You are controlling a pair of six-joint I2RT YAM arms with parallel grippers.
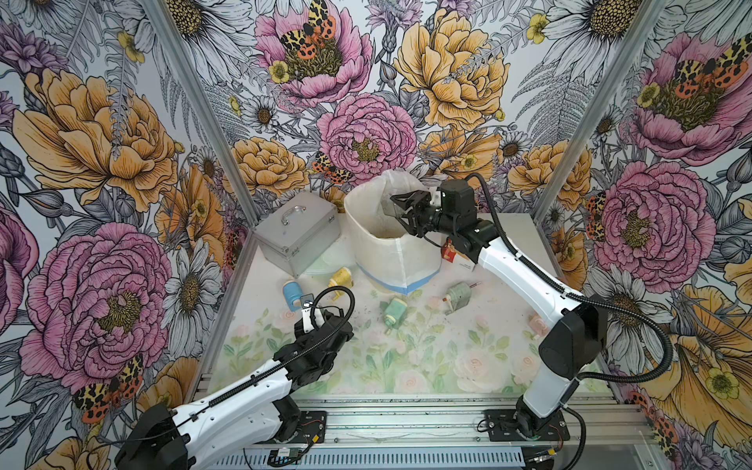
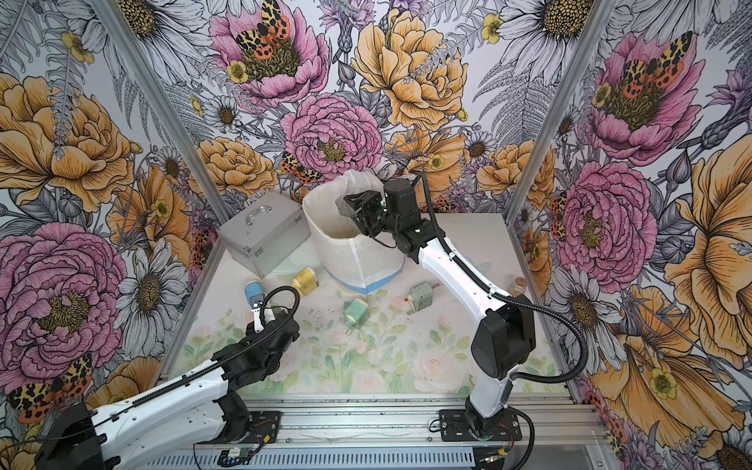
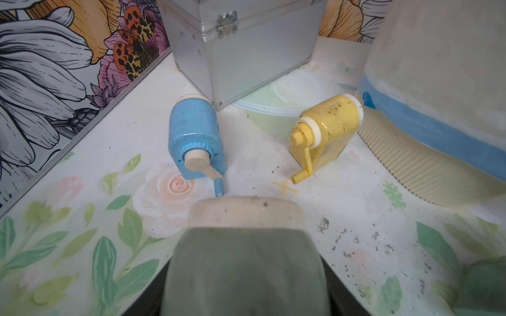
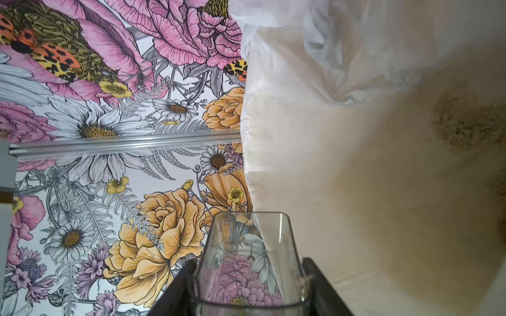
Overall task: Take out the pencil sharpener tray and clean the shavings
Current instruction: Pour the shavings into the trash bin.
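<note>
My right gripper (image 4: pixel 247 273) is shut on the clear plastic tray (image 4: pixel 247 246), with a black finger on each side wall. In both top views it holds the tray (image 1: pixel 391 209) (image 2: pixel 343 207) over the mouth of the white bag-lined bin (image 1: pixel 390 252). The tray looks almost bare inside. A brownish heap of shavings (image 4: pixel 465 125) lies at the bin's bottom. Low at the table's left, my left gripper (image 3: pixel 247 287) (image 1: pixel 313 315) is shut on a grey-green pencil sharpener (image 3: pixel 246 246) with a cream end. Dark flecks of shavings (image 3: pixel 353 243) dot the mat beside it.
Blue (image 1: pixel 291 292), yellow (image 1: pixel 341 277), green (image 1: pixel 394 310) and grey (image 1: pixel 459 294) sharpeners lie on the floral mat. A silver case (image 1: pixel 297 232) stands at the back left beside the bin. A red box (image 1: pixel 449 249) and a pink sharpener (image 1: pixel 539 325) sit by the right arm.
</note>
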